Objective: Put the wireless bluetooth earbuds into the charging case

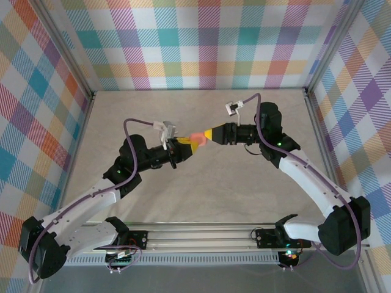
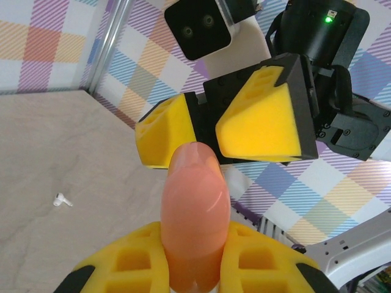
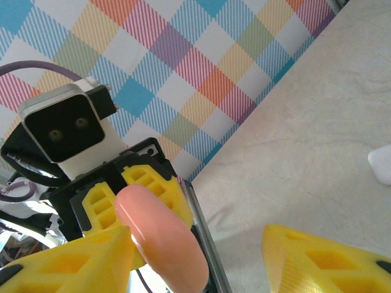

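Left jaws clamp pink case [image 2: 195, 213] mid-air, its far end offered to right jaws, which stand open around it, probably to lift the lid. White earbud [image 2: 61, 199] lies on bench [image 2: 36, 140], well apart.

The white-and-black left arm [image 1: 91, 201] rises from the near left and bends toward the middle. Its yellow-padded left gripper [image 1: 183, 146] points right, jaws clamped on a salmon-pink pebble-shaped case [image 1: 197, 139]. The white-and-black right arm [image 1: 311, 183] climbs from the near right, folds at its far elbow and points left. Its yellow-padded right gripper [image 1: 209, 133] faces the other, jaws parted, with the case's free end between them, close against one pad.
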{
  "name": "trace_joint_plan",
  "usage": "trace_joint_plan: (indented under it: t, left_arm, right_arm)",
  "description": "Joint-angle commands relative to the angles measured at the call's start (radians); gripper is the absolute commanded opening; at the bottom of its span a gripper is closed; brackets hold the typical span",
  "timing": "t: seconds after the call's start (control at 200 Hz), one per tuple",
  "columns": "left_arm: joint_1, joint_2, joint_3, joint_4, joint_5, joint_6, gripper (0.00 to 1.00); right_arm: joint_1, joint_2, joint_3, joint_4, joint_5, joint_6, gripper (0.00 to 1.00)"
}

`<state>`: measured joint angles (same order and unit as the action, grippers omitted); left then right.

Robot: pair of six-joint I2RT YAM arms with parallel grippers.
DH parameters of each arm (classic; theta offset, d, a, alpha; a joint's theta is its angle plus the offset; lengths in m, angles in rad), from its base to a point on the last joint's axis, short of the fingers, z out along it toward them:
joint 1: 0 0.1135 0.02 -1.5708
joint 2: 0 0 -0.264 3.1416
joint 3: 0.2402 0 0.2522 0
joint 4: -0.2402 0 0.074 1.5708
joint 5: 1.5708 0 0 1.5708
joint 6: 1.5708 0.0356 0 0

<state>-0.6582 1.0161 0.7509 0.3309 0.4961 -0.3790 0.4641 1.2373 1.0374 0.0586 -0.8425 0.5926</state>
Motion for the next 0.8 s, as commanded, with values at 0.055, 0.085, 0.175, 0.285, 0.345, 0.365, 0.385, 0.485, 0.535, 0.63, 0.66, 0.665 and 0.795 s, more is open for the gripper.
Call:
trace_joint_plan:
  t: [0.055, 0.085, 0.175, 0.285, 0.345, 0.365, 0.385, 0.485, 0.535, 0.63, 0.66, 0.665, 0.795]
  left_arm:
    - [0.012, 0.02, 0.042, 0.115, 0.051, -0.078, 0.0]
    - [0.012, 0.025, 0.042, 0.125, 0.054, -0.086, 0.0]
    - [0.015, 0.039, 0.045, 0.144, 0.065, -0.1, 0.0]
    - [0.019, 0.059, 0.044, 0.162, 0.082, -0.119, 0.0]
    - [0.02, 0.064, 0.041, 0.18, 0.086, -0.134, 0.0]
    - [0.02, 0.065, 0.038, 0.184, 0.087, -0.137, 0.0]
    - [0.02, 0.065, 0.038, 0.187, 0.087, -0.14, 0.0]
    - [0.021, 0.065, 0.038, 0.188, 0.088, -0.143, 0.0]
    - [0.022, 0.064, 0.039, 0.188, 0.091, -0.143, 0.0]
    - [0.023, 0.067, 0.042, 0.186, 0.093, -0.147, 0.0]
    - [0.023, 0.068, 0.042, 0.186, 0.094, -0.149, 0.0]
    - [0.024, 0.068, 0.041, 0.186, 0.094, -0.148, 0.0]
    - [0.026, 0.073, 0.044, 0.18, 0.098, -0.15, 0.0]
  right_arm:
    - [0.003, 0.018, -0.017, 0.07, -0.072, 0.03, 0.58]
    - [0.004, 0.02, -0.017, 0.073, -0.079, 0.034, 0.58]
    - [0.005, 0.021, -0.02, 0.076, -0.097, 0.036, 0.56]
    - [0.008, 0.026, -0.025, 0.076, -0.105, 0.039, 0.5]
    - [0.01, 0.029, -0.027, 0.084, -0.11, 0.043, 0.47]
    - [0.011, 0.03, -0.028, 0.089, -0.111, 0.047, 0.46]
    - [0.011, 0.031, -0.028, 0.092, -0.115, 0.05, 0.45]
    - [0.015, 0.044, -0.027, 0.117, -0.133, 0.068, 0.38]
    - [0.016, 0.05, -0.024, 0.128, -0.141, 0.075, 0.34]
    - [0.016, 0.062, -0.02, 0.152, -0.153, 0.094, 0.26]
    - [0.016, 0.066, -0.02, 0.162, -0.159, 0.102, 0.25]
    - [0.016, 0.066, -0.02, 0.165, -0.16, 0.104, 0.25]
    - [0.018, 0.079, -0.016, 0.184, -0.182, 0.119, 0.2]
